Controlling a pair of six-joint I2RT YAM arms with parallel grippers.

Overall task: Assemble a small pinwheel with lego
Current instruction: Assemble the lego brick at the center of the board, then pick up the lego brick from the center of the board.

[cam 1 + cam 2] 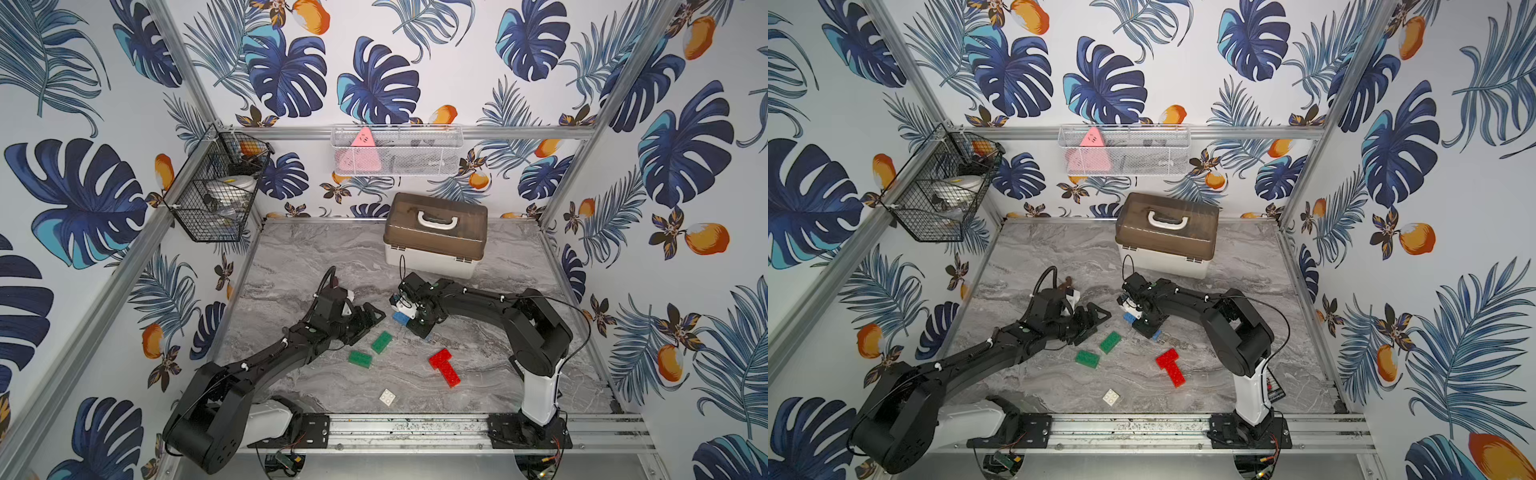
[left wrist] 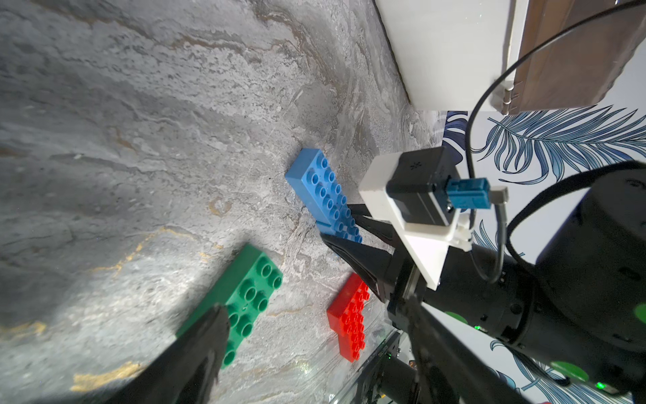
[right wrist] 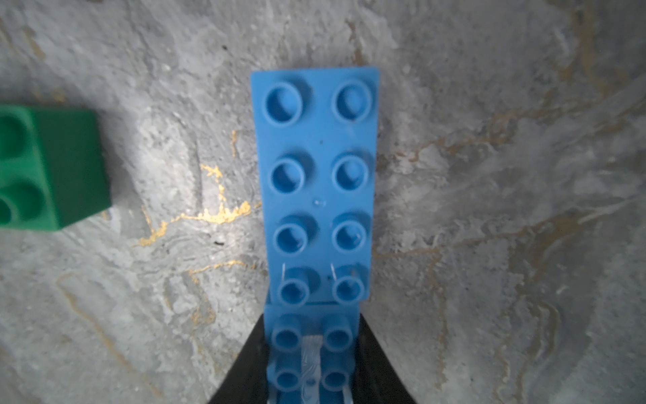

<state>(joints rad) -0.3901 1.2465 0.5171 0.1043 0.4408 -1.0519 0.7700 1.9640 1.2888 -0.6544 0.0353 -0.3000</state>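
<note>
Blue brick (image 3: pixel 290 360) is clamped in my right tool (image 3: pixel 311 325), 2nd blue brick (image 3: pixel 314 182) lengthwise straight ahead, touching; left tool (image 1: pixel 365 326) apart.

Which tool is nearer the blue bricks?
Right. The right tool grips one end of the blue bricks; the left tool is open, apart from them, beside a green brick.

Grey marble tabletop (image 1: pixel 316 257). Lidded box (image 1: pixel 434 226) way at back. Middle: blue bricks (image 1: pixel 400 318), green brick (image 1: pixel 382 342), another green brick (image 1: pixel 360 359) just beside. Red T-shape (image 1: pixel 444 366) right side, small white square (image 1: pixel 387 397) up front.
</note>
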